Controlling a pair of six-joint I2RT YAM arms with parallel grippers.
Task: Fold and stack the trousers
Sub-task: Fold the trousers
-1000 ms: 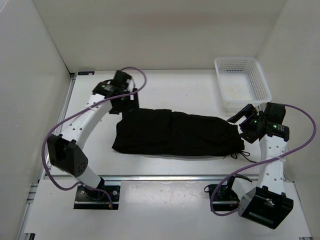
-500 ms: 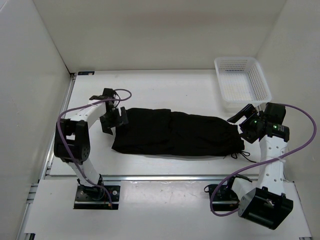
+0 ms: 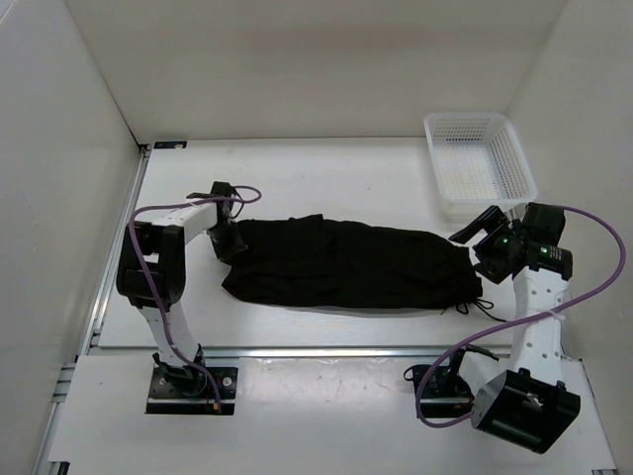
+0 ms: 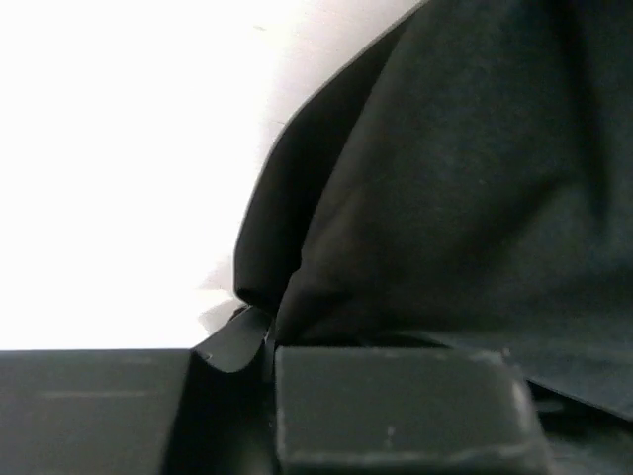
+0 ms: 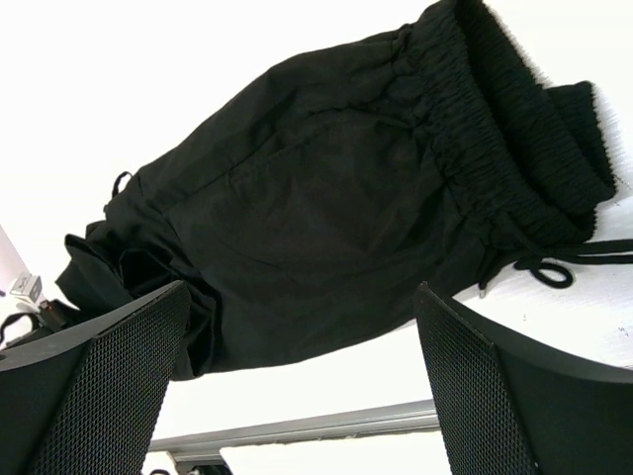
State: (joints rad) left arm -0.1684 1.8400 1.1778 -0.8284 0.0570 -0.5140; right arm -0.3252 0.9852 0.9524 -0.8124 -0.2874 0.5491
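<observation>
1. Left gripper (image 3: 229, 241) has come down onto the left end of the trousers (image 3: 346, 265). Its jaws were wide a moment ago and are now closed on a fold of black cloth. The right arm has not shifted, and the cloth lies much as before.
2. The trousers lie flat as one long black band across the middle of the tabletop. The leg ends are at the left. The gathered waistband is at the right, with the drawstring (image 5: 554, 267) trailing onto bare surface.
3. The left wrist view shows cloth at the left end drawn in between the jaws. I cannot tell how many layers are caught.
4. Right gripper (image 3: 478, 226) hovers well above the waist end with its jaws wide apart, holding nothing.
5. A white mesh basket (image 3: 478, 163) sits at the far right corner, apart from the trousers.
6. Risks, as judgement:
   - The pinch is shallow. A fast lift could pull the soft cloth free.
   - If only the top layer is held, the legs could separate and the fold come out crooked.
   - The waist end is unpinned, so dragging from the left may slide the whole band instead of folding it.
   - The loose drawstring could snag the right jaws.
</observation>
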